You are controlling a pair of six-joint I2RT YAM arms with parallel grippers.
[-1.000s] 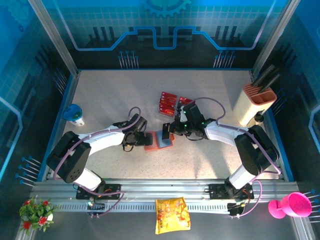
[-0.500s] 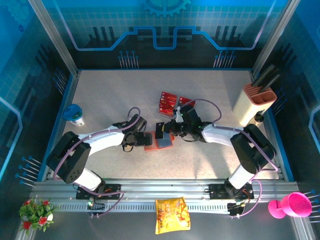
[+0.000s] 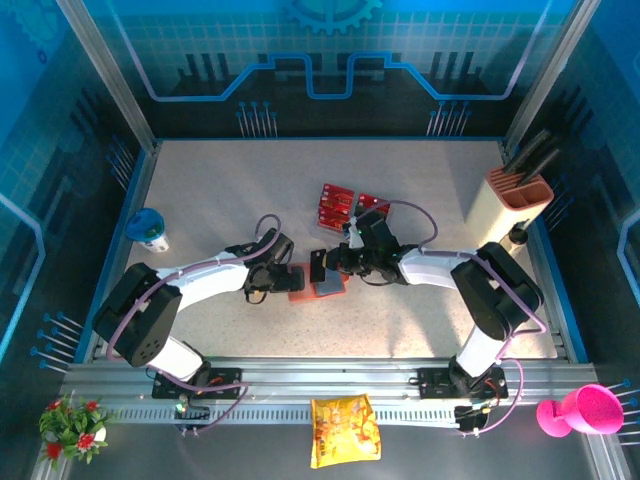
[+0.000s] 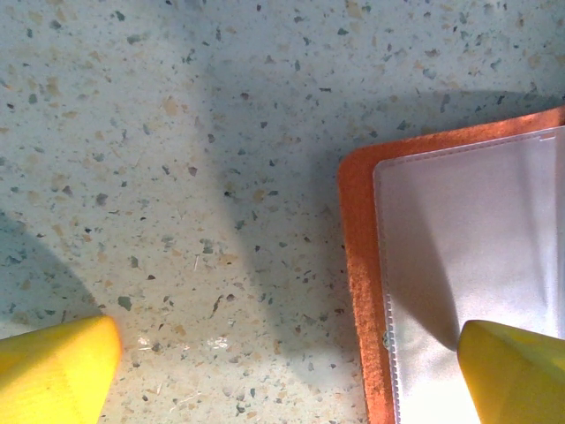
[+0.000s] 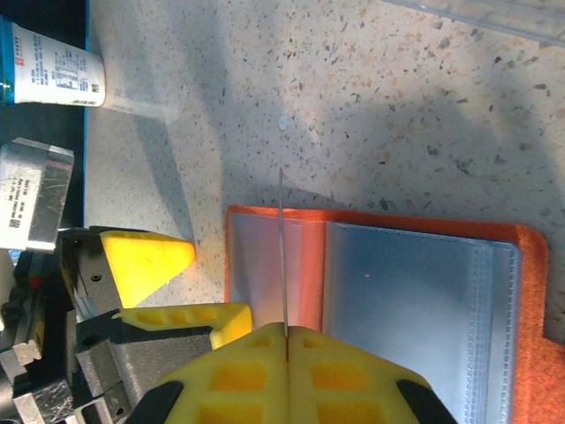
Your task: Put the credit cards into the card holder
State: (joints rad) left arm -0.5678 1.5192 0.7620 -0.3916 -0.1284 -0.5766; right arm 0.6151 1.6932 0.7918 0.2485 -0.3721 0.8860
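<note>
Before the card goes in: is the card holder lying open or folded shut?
Open: the orange card holder lies spread flat, its clear inner pockets facing up.

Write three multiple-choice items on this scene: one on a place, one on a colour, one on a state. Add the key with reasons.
1. Where on the table does the card holder lie?
A. far left corner
B. around the middle
C. near right corner

2. What colour is its outer edge?
A. orange
B. green
C. black

3. How are the right fingers?
A. wide open, empty
B. half open around the holder's edge
C. shut on a card

Key: B, the top view shows it mid-table. A, both wrist views show an orange rim. C, the right wrist view shows the card edge-on, pinched between closed fingers.
</note>
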